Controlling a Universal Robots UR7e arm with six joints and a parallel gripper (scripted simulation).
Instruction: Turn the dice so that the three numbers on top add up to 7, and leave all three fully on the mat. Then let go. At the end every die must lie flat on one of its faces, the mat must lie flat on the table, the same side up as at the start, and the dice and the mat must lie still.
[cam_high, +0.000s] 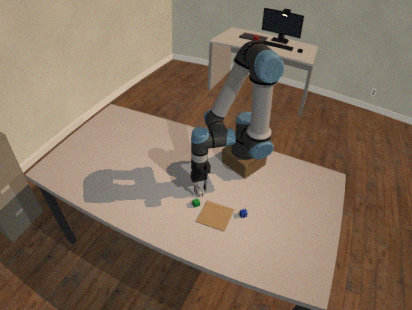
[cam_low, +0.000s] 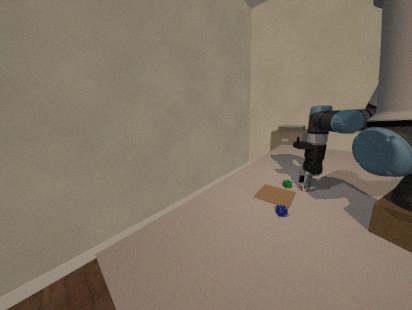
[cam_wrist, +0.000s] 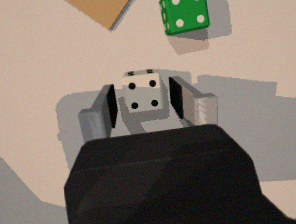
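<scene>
In the wrist view a white die (cam_wrist: 142, 93) lies on the table with four pips up. My gripper (cam_wrist: 142, 94) is open and straddles it, one finger on each side with small gaps. A green die (cam_wrist: 184, 15) lies on the table a little beyond it, off the mat. The brown mat (cam_wrist: 97, 11) shows its corner at the top left of the wrist view. In the top view my gripper (cam_high: 198, 189) stands low over the table just behind the green die (cam_high: 196, 203), the mat (cam_high: 215, 215) lies to their right, and a blue die (cam_high: 243, 213) sits on the table off the mat's right edge.
The arm's base stands on a brown block (cam_high: 243, 162) behind the mat. The table's front edge (cam_high: 210, 272) runs below the mat. A desk with a monitor (cam_high: 283, 23) stands far behind.
</scene>
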